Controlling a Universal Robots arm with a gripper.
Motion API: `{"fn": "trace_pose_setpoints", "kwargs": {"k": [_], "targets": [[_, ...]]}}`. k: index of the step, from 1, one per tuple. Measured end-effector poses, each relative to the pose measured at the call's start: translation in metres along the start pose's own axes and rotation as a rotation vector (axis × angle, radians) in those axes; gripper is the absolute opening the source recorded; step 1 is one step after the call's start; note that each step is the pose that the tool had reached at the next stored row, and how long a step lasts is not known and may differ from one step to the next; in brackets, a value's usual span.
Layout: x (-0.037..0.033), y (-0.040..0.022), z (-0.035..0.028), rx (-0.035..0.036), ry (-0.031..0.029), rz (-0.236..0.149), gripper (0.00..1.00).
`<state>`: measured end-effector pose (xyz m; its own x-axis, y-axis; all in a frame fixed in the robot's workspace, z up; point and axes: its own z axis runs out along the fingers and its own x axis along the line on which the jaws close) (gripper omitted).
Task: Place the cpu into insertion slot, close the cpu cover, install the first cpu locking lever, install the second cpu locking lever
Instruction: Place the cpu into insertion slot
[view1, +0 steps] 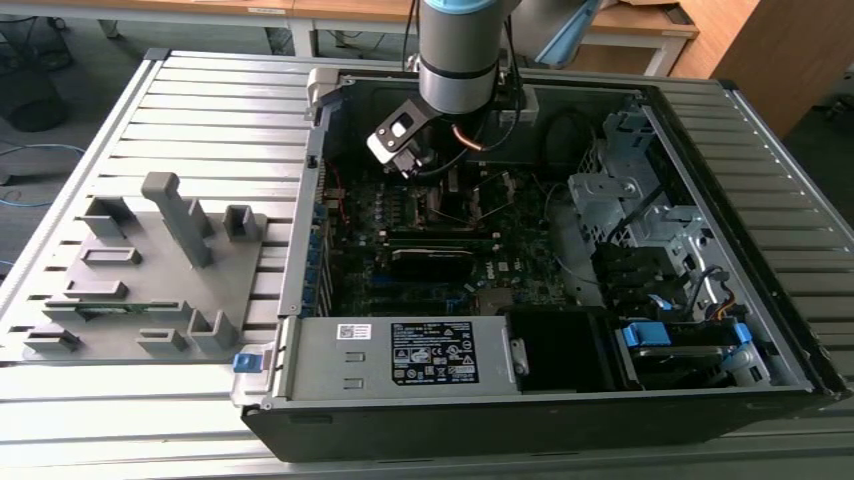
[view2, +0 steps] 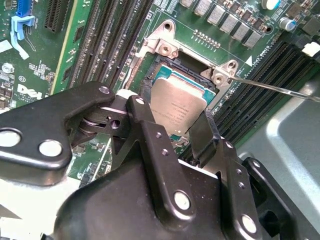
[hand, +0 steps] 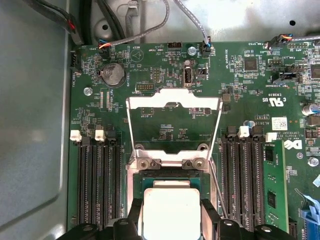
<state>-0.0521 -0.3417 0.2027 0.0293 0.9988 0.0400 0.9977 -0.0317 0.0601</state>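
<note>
While the gripper (view2: 170, 120) clamps the cpu (view2: 177, 102) by opposite edges between its fingers (view2: 145, 130), the chip lies at the insertion slot (hand: 170, 176), possibly not fully seated. Beyond the fingertips, the cpu cover (hand: 172, 97) stands hinged open.

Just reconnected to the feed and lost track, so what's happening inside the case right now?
The arm is down inside the open computer case, its pincer closed on two opposite edges of the cpu. The cpu sits right at the insertion slot, but whether it is fully seated is unclear. The cpu cover stands flipped open, off the slot, so nothing is closed or latched yet.
</note>
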Motion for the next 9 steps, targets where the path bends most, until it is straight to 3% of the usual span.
{"fn": "trace_pose_setpoints", "kwargs": {"k": [9], "targets": [[-0.0001,-0.0002,0.0034,-0.007,-0.0019,0.0,0.54]]}}
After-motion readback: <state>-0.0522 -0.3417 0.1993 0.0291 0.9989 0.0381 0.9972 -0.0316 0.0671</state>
